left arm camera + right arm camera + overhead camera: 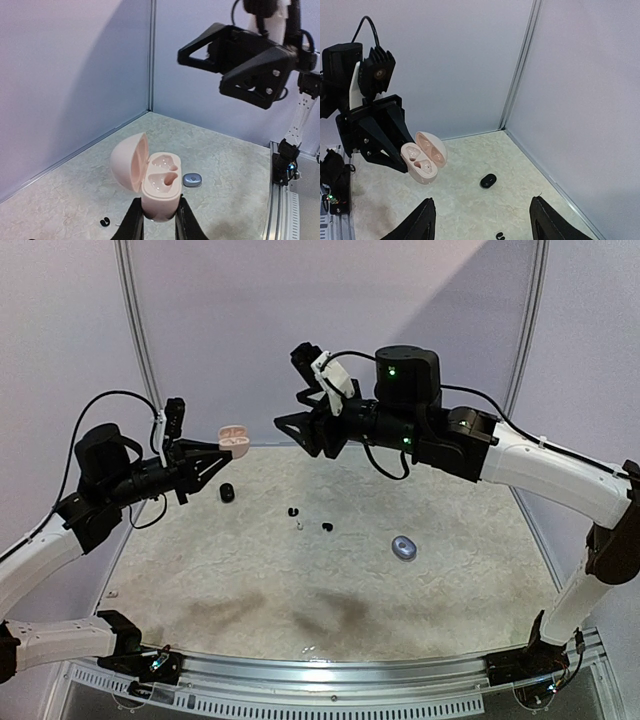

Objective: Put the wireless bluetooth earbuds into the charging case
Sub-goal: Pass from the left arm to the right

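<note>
Closest to me in the left wrist view, my left gripper [156, 220] is pinching the pink case [159, 187] by its base, lid swung open, both sockets facing up and empty. I'm holding it up in the air, well off the table [300, 600].

My right gripper [312, 432] hangs across from it, jaws spread wide with nothing between them.

Here's what the next move turns on, as I read it: the earbuds lie on the table below and between both grippers, and the right one is the only free one, and it points across at the pink case.

Counting, big to small: two arms; one pink case aloft, one black case [227, 492] on the table under the left gripper, one blue-grey case [404, 546] below the right arm. Then the buds: two black earbuds [327, 527] and one small whitish earbud [299, 524] between them, as far as I can make out.
</note>
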